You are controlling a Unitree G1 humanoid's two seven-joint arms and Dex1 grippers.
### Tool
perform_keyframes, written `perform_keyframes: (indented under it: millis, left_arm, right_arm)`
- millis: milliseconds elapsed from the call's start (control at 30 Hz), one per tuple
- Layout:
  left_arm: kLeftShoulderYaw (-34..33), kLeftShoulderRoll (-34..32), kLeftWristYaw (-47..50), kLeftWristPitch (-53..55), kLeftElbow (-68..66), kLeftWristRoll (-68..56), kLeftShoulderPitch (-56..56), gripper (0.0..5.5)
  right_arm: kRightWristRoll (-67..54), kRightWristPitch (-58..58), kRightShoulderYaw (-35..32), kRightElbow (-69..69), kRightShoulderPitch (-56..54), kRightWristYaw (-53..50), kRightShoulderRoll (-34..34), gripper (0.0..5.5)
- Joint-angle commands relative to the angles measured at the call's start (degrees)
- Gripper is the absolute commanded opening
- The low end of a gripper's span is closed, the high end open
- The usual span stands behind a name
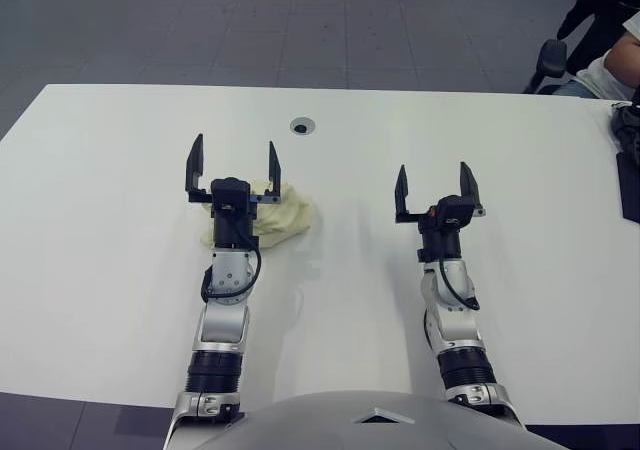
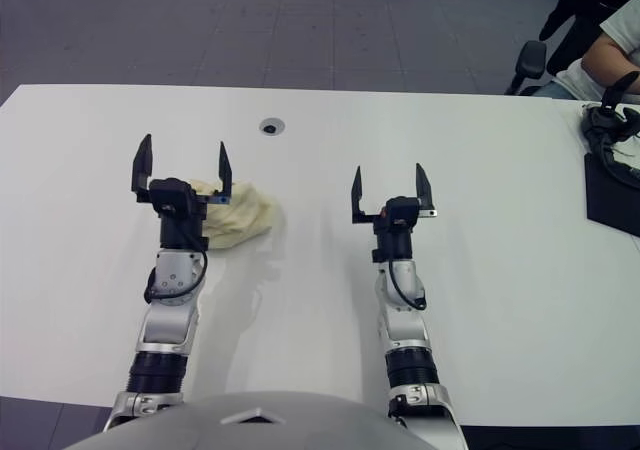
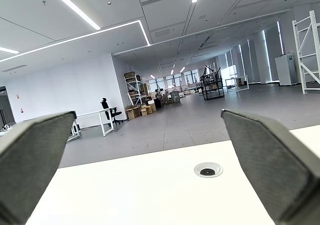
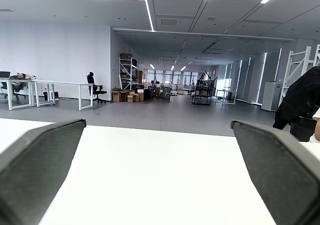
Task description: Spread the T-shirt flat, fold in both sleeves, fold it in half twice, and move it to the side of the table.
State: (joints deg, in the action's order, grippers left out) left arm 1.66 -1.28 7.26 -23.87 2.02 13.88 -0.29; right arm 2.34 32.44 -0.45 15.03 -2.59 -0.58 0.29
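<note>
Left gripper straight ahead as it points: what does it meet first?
Probably nothing: the open left gripper points roughly level over the white table. The crumpled pale yellow T-shirt lies under its wrist, behind the fingertips; the round grey cable port ahead sits flush in it.

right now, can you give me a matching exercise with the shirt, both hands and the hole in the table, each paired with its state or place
Things:
1 shirt
2 left hand
3 right hand
4 cable hole

States and places:
a open, above bare table, apart from the shirt
b pale yellow, crumpled in a heap
c round, set in the table beyond the shirt
d open, at the shirt's near edge

Pairs: 1-b, 2-d, 3-a, 4-c
</note>
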Motion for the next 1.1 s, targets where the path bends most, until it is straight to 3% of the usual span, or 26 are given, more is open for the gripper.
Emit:
perform_keyframes:
  millis: [33,1100]
  left_arm:
    - [0.0,-0.5,0.2,0.6,0.2,0.4,0.0,5.39]
    - [0.3,-0.9,0.0,0.7,0.1,0.7,0.2,5.39]
  right_arm:
    - [-0.1,-0.6,0.1,0.3,-0.1,0.0,0.0,5.4]
    - [-0.5,0.7,-0.8,-0.5,0.0,-0.5,0.2,5.4]
